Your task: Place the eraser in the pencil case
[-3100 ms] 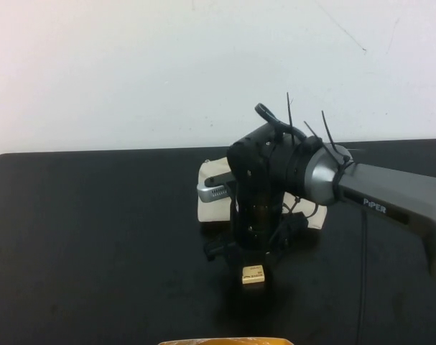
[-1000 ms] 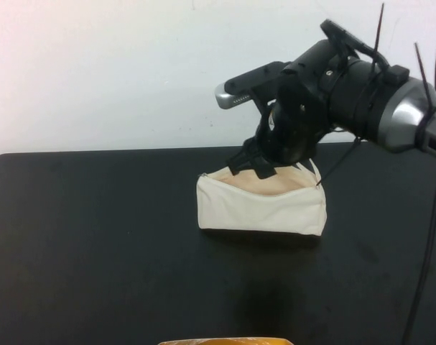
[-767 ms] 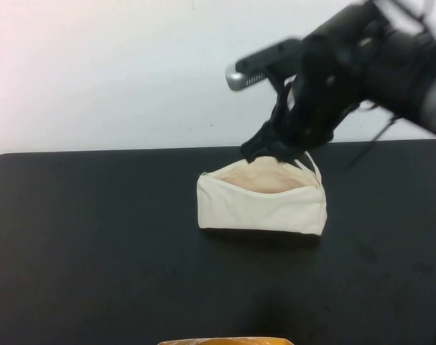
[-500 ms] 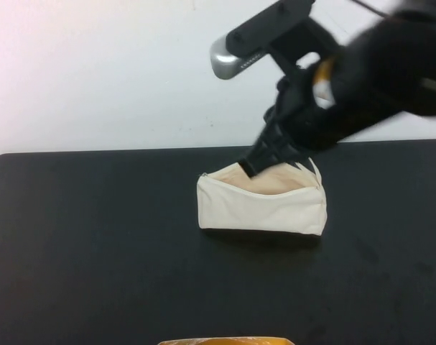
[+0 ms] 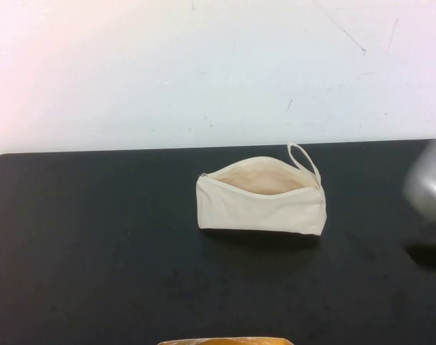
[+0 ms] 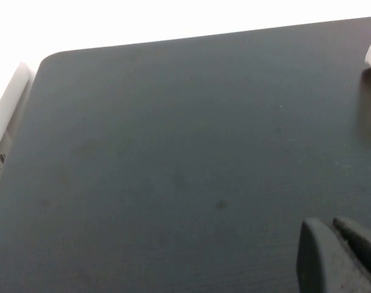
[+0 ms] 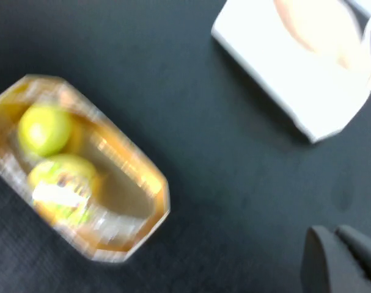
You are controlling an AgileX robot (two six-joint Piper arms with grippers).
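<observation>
The case [image 5: 261,203] sits unzipped mid-table near the far edge, mouth up; no eraser shows. Left gripper [image 6: 341,256] and right gripper [image 7: 341,259], both clenched and empty, hover over bare tabletop.

The pencil case [image 5: 261,212] is cream-white with a pale peach lining, on a plain black surface [image 5: 95,237]. An amber tray [image 7: 81,189] holds two yellow-green fruits [image 7: 44,129]. Both tools [image 6: 341,256] [image 7: 338,259] are dark grey.

Bright even light; right wrist view motion-blurred, whites overexposed.
</observation>
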